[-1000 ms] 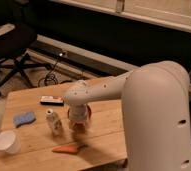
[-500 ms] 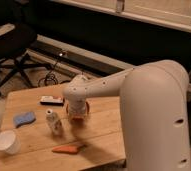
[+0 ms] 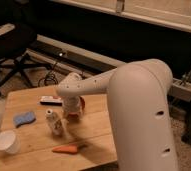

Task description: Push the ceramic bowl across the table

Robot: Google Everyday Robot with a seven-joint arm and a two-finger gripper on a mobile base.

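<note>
The orange-red ceramic bowl [image 3: 81,105] sits near the middle of the light wooden table [image 3: 96,131], mostly hidden behind my arm's end. Only its red rim shows to the right of and below the wrist. My gripper [image 3: 72,111] points down at the bowl and is in or against it. The big white arm reaches in from the right and fills the right half of the view.
A small white bottle [image 3: 54,123] stands just left of the bowl. An orange carrot [image 3: 68,148] lies near the front edge and a white paper cup [image 3: 5,142] at the front left. There is also a blue sponge [image 3: 24,118], a dark flat object [image 3: 50,100], and an office chair [image 3: 11,47] beyond the table's left.
My gripper and the bowl have moved away from the front edge toward the far side of the table, and slightly left. The other objects have not moved.
</note>
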